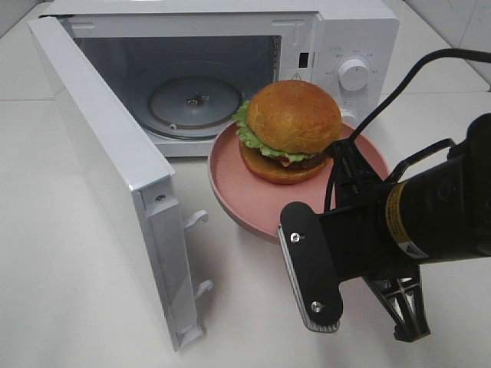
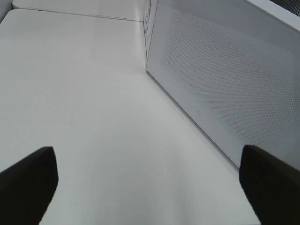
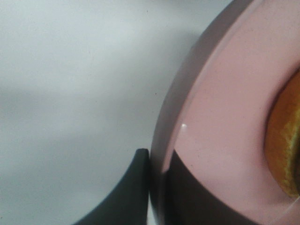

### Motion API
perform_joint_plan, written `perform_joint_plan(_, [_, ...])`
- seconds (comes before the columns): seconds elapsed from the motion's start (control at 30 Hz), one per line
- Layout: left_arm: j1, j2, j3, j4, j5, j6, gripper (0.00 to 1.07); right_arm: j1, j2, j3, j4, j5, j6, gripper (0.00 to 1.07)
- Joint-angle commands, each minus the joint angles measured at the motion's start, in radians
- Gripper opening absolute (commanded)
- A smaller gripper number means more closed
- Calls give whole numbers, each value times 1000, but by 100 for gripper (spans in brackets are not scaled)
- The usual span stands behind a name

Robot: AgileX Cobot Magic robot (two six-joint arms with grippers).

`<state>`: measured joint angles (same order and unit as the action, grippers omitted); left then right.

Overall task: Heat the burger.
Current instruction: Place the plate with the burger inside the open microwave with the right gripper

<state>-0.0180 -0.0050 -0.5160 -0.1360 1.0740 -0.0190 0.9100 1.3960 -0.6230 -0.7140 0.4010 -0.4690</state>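
Exterior high view: a white microwave [image 1: 360, 31] stands on a white table [image 1: 77, 307] with its door [image 1: 100, 153] swung wide open to the left, and the glass turntable [image 1: 196, 103] shows inside. The burger [image 1: 294, 119] sits on a round pink plate [image 1: 245, 192] just in front of the oven's opening, toward its right side and outside the cavity. Whether the plate rests on the table or is raised off it cannot be told.

The right gripper [image 1: 341, 153] reaches in from the right and is clamped on the plate's near-right rim, close beside the burger. In the right wrist view one dark finger [image 3: 126, 197] lies against the outside of the rim and the other presses on the plate's upper face, with the bun's edge at the side of the picture.

The left wrist view shows the left gripper [image 2: 150, 187] spread wide with nothing between its fingertips [image 2: 28, 183]. It is above bare table, beside the outer face of the open door.

As for writing, faint grey markings ring the white knob [image 1: 354, 74] on the control panel, but they are too small to read. A yellow label [image 1: 397, 222] with dark print wraps the right arm and is also illegible. A tiny mark on the door's outer face cannot be made out. A black cable [image 1: 406, 73] arcs over the right arm.
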Motion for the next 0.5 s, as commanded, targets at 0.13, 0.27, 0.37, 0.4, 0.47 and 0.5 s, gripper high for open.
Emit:
perform_joint_plan(0.13, [0, -17, 0, -3, -10, -5, 98, -10, -10, -2, 17, -105, -180, 0])
perform_joint_plan(0.27, [0, -17, 0, -3, -10, -5, 98, -58, -10, -2, 112, -153, -325, 0])
perform_joint_plan(0.37, [0, -17, 0, -3, -10, -5, 98, -102, -10, -2, 180, -178, -439, 0])
perform_joint_plan(0.4, [0, -17, 0, -3, -10, -5, 98, -102, -10, -2, 180, -178, -439, 0])
perform_joint_plan(0.47, [0, -17, 0, -3, -10, -5, 98, -133, -10, -2, 246, -191, -547, 0])
perform_joint_plan(0.5, [0, -17, 0, -3, -10, -5, 98, -133, -10, -2, 246, -191, -547, 0])
